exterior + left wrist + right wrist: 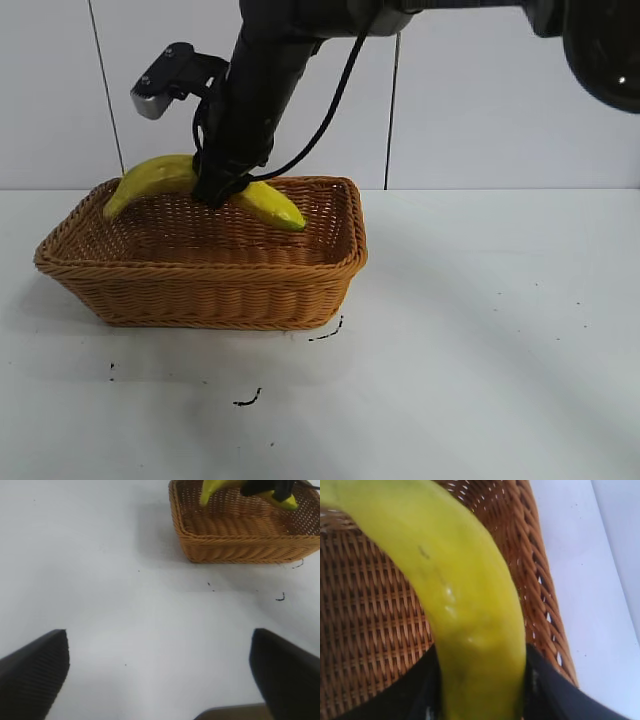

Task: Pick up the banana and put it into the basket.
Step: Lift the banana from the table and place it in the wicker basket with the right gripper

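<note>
over basket (200, 290), gripped banana (155, 178)

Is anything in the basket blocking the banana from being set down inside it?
Nothing visible does. The right gripper holds the banana over the basket, and the woven floor seen beneath it looks bare. The left gripper sits well away.

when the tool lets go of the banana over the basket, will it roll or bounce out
Probably not. The banana is curved, so it should rock and settle rather than roll. It looks stiff, keeping its arc in the right tool. The basket has raised, flaring woven walls that would likely contain it.
</note>
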`<state>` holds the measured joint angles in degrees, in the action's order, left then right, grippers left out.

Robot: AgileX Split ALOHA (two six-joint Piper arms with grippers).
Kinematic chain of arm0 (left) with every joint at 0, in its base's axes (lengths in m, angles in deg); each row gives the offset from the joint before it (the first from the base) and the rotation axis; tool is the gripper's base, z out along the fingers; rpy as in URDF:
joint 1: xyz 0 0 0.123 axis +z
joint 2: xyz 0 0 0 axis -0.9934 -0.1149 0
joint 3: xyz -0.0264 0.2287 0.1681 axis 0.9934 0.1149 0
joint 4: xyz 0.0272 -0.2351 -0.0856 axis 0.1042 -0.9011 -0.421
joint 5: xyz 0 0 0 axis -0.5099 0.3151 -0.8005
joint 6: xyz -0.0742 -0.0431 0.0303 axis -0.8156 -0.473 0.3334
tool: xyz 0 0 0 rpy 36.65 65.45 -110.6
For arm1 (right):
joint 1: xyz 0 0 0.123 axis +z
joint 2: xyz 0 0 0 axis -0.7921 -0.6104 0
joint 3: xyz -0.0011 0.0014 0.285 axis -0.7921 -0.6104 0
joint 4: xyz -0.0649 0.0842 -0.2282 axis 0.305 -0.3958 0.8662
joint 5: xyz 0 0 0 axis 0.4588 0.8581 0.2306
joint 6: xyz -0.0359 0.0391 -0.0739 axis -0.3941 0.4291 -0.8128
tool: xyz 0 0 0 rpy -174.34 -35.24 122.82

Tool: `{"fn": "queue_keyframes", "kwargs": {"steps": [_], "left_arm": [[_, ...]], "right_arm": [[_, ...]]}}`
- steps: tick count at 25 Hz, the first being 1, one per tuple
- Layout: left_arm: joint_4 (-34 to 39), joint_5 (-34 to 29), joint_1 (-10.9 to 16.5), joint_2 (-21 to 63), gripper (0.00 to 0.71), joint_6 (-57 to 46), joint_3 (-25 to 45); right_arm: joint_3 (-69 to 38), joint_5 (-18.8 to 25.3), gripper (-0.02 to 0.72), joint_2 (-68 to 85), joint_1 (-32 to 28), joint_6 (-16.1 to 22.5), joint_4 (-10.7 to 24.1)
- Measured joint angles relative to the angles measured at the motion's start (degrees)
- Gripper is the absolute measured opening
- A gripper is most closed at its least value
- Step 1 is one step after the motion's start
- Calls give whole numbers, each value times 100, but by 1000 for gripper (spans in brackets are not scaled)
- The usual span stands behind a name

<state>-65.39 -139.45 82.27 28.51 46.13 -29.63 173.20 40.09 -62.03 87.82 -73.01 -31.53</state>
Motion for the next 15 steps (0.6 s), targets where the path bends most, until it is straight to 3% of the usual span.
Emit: {"fn": "queue_keyframes", "kwargs": {"steps": [9,10,12,15], "left_arm": [[0,0,0,0,695,0,0],[0,0,0,0,695,0,0],[0,0,0,0,695,0,0],[0,0,0,0,695,0,0]], "right_arm": [[0,127,333,-52,-13,0,-123],[0,138,379,-52,-13,0,-123],[0,138,552,-52,-13,0,-136],[0,152,661,-52,-13,245,-140]]}}
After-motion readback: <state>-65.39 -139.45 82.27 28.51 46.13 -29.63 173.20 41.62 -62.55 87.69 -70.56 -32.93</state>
